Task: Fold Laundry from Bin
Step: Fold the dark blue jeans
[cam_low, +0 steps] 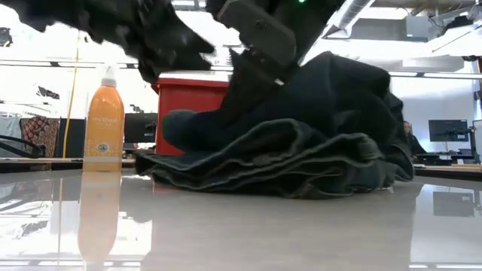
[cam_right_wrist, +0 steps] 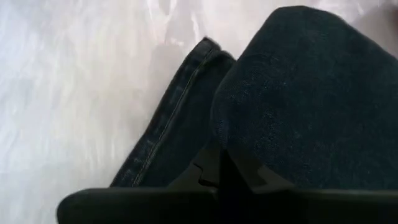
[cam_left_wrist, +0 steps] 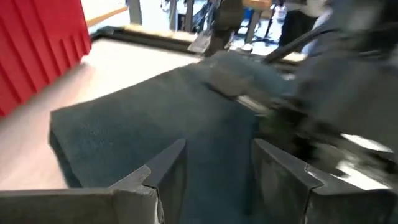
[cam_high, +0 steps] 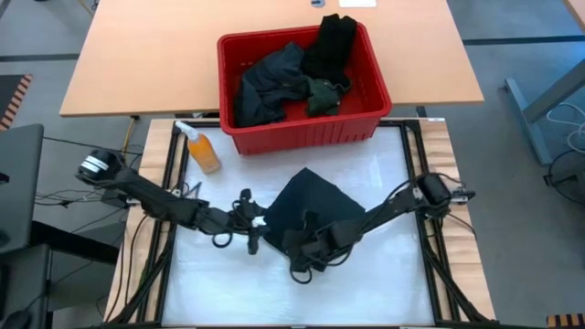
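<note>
**Jeans on surface, both tools at them**

High: jeans (cam_high: 311, 206) lie on my surface (cam_high: 366, 292), in front of the bin (cam_high: 366, 123). Right tool (cam_high: 306, 254) on their near edge.
Left wrist: left tool (cam_left_wrist: 214, 168) parted, empty, beside jeans.
Right wrist: right tool (cam_right_wrist: 217, 171) clamped on denim fold.

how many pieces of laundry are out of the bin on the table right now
1: dark jeans lie folded on the white table, in front of the red bin, with both grippers at them. The other garments are heaped in the bin; more may be hidden beneath.
</note>
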Robot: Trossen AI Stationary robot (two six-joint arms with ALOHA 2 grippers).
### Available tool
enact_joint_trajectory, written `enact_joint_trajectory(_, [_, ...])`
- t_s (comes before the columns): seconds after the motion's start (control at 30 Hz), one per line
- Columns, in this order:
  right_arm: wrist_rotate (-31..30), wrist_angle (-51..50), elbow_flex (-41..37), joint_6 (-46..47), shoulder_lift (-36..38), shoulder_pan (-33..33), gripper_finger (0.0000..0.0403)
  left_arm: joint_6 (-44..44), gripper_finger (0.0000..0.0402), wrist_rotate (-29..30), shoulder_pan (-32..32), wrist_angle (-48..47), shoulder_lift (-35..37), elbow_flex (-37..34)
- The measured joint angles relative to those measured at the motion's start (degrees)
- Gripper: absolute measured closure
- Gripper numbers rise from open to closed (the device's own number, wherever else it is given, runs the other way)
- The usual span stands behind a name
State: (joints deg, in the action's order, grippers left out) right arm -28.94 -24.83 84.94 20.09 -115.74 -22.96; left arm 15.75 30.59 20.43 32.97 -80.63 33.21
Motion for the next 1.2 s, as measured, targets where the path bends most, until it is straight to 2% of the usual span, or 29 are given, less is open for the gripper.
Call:
enact_joint_trajectory(0.1, [0.6, -0.4, 2.0, -2.6, -1.9, -0.7, 0.0365, 1.6, 0.0233, -1.2, -1.7, 2.8, -5.4, 0.0])
enact_joint_trajectory(0.27, [1.1, -1.6, 4.4, -4.3, -0.6, -2.5, 0.0343, 5.9, 0.0233, -4.3, -4.3, 2.9, -11.5, 0.0])
enact_joint_trajectory(0.53, [1.8, -3.0, 6.6, -5.7, 7.8, -5.3, 0.0302, 5.3, 0.0233, -5.0, -4.8, 2.6, -11.5, 0.8])
enact_joint_trajectory(0.6, [-2.4, -3.1, 5.8, -5.6, 10.1, -6.0, 0.0293, 5.2, 0.0233, -6.4, -4.8, 2.6, -11.1, 0.9])
enact_joint_trajectory(0.7, [-13.4, -1.1, 0.8, -1.4, 12.9, -5.5, 0.0286, 5.9, 0.0233, -9.4, -4.8, 2.2, -11.1, 0.9])
enact_joint_trajectory(0.83, [-16.2, 9.9, -10.5, 5.2, 13.5, -3.1, 0.0292, 7.7, 0.0233, -13.5, -3.9, -0.8, -11.1, 0.9])
enact_joint_trajectory(0.97, [-16.2, 32.0, -22.1, 8.7, 11.3, -2.8, 0.0315, 8.6, 0.0233, -17.3, -3.2, -4.4, -11.1, 0.9])
enact_joint_trajectory(1.1, [-16.2, 49.2, -29.6, 6.1, 7.0, -5.5, 0.0342, 8.9, 0.0233, -20.4, -2.8, -5.8, -11.1, 0.9])
enact_joint_trajectory(1.2, [-16.5, 56.7, -31.9, 3.9, 2.5, -7.4, 0.0358, 8.9, 0.0233, -20.6, -2.8, -6.4, -11.1, 0.8])
